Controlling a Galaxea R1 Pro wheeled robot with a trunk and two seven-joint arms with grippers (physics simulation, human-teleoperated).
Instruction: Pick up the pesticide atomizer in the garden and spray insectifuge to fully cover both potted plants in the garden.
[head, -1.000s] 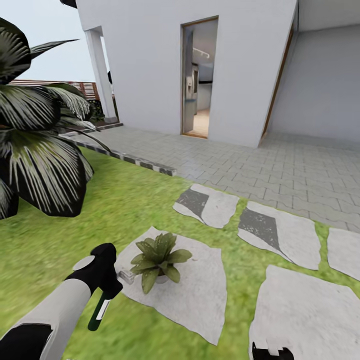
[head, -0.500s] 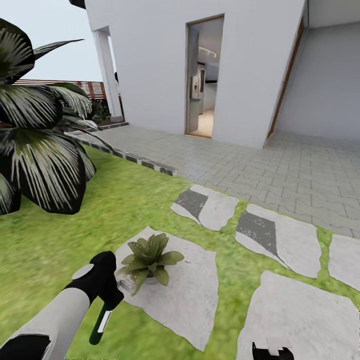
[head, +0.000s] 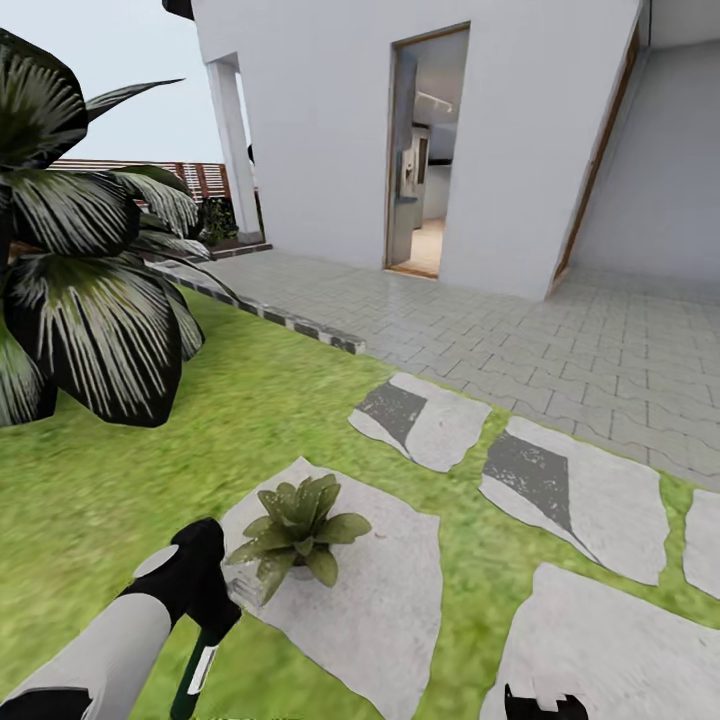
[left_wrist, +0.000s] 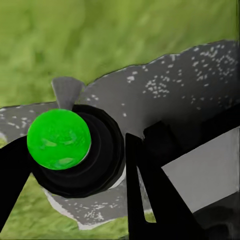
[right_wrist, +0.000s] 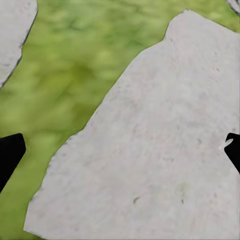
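Observation:
One potted plant (head: 298, 520), a low rosette of pointed green leaves, stands on a grey stepping stone (head: 385, 590) in the lawn. Just beside its leaves, my left gripper (head: 205, 592) is shut on the pesticide atomizer (head: 198, 668), whose dark green body with a white strip hangs down and whose pale head points at the plant. In the left wrist view the atomizer (left_wrist: 80, 155) sits between the black fingers (left_wrist: 150, 200), end-on with a bright green tip. My right gripper (right_wrist: 120, 150) is open over stone and grass, and sits low at the frame edge in the head view (head: 540, 705). The second plant is out of view.
A big striped-leaf palm plant (head: 80, 290) fills the left. More stepping stones (head: 575, 485) lead right across the grass. A paved patio (head: 520, 340) and a white house with an open door (head: 428, 150) lie ahead; a wooden fence (head: 190, 178) runs far left.
The whole view has swung slightly left, so the camera moved. My left gripper with the atomizer now sits lower in the picture and closer to the plant's leaves.

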